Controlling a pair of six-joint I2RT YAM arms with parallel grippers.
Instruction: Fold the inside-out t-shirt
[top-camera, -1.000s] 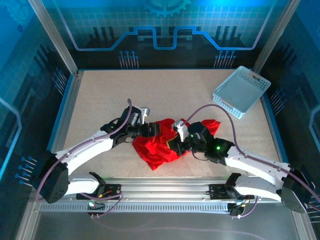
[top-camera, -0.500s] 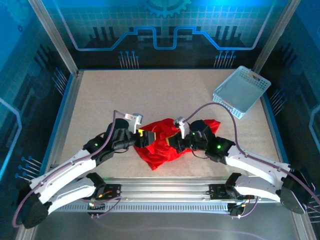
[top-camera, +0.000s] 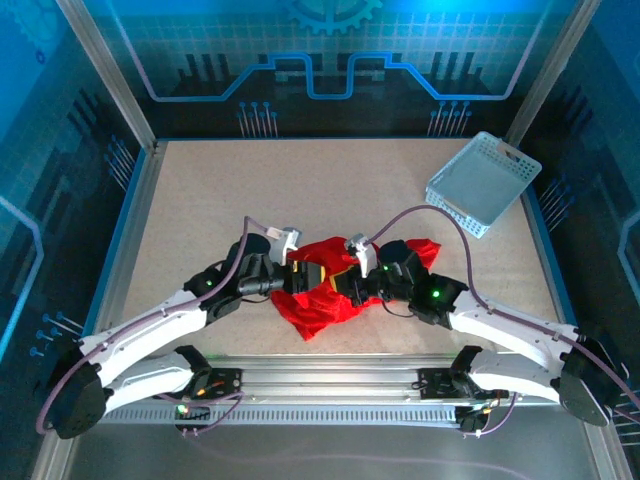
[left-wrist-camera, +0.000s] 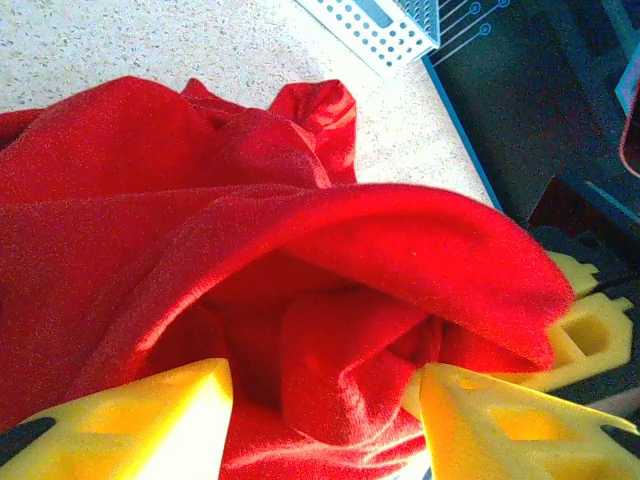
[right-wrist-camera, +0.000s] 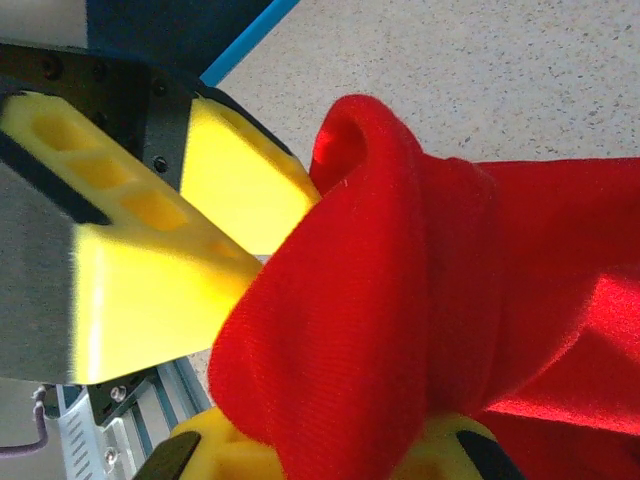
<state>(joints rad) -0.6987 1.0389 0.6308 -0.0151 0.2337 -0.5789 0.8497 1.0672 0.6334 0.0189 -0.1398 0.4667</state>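
Red t-shirt crumpled on table, near front edge. R gripper clenched on a shirt fold. L gripper jaws apart w/ cloth bunched btwn.

Bright light; glare on left gripper, perhaps overexposed.

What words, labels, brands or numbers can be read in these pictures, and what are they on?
None: no readable text. The red t-shirt, the blue basket and the table are plain; the backdrop wall bears only a gear and circuit-line drawings, no letters.
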